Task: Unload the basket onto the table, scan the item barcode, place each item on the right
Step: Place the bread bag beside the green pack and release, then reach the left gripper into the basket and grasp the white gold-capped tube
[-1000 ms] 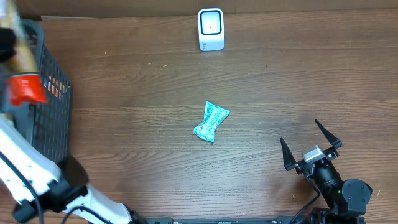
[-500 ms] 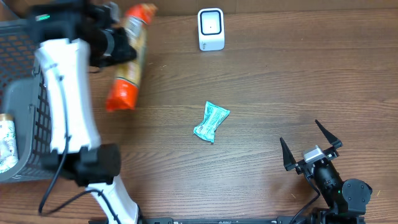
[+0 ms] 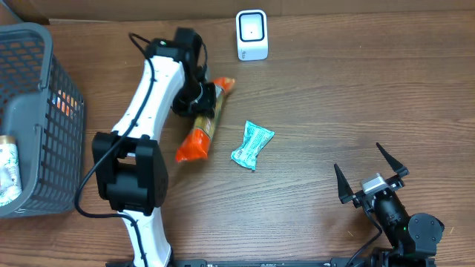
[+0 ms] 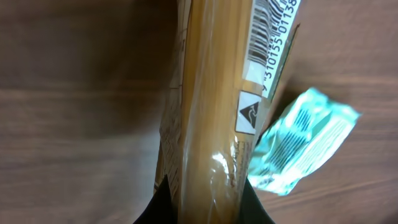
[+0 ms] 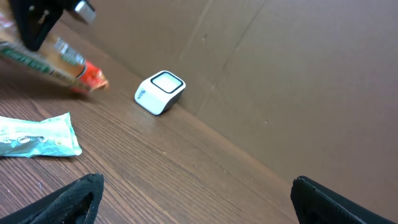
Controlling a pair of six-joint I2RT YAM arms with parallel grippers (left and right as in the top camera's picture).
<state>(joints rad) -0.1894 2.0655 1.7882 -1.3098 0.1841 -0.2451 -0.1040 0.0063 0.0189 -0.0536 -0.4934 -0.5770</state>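
Note:
The item is a long orange and yellow packet [image 3: 202, 122], hanging slantwise over the table's middle with my left gripper [image 3: 194, 100] shut on its upper part. In the left wrist view the packet [image 4: 208, 112] runs up from between the black fingers, and its barcode [image 4: 270, 28] shows at the top right. The white scanner [image 3: 251, 34] stands at the back edge, beyond the packet. My right gripper [image 3: 371, 174] stays wide open and empty at the front right. From the right wrist view I see the scanner [image 5: 160, 92] and the held packet [image 5: 56, 65].
A teal wrapper [image 3: 252, 145] lies on the wood just right of the held packet, and also shows under it as the teal wrapper [image 4: 305, 146]. A grey mesh basket [image 3: 44, 148] stands at the left edge with a white container [image 3: 6, 174] inside. A cardboard wall [image 5: 298, 68] backs the table.
The left arm swung from over the basket across to the table's middle, carrying the packet down and right toward the teal wrapper. The right arm has not moved.

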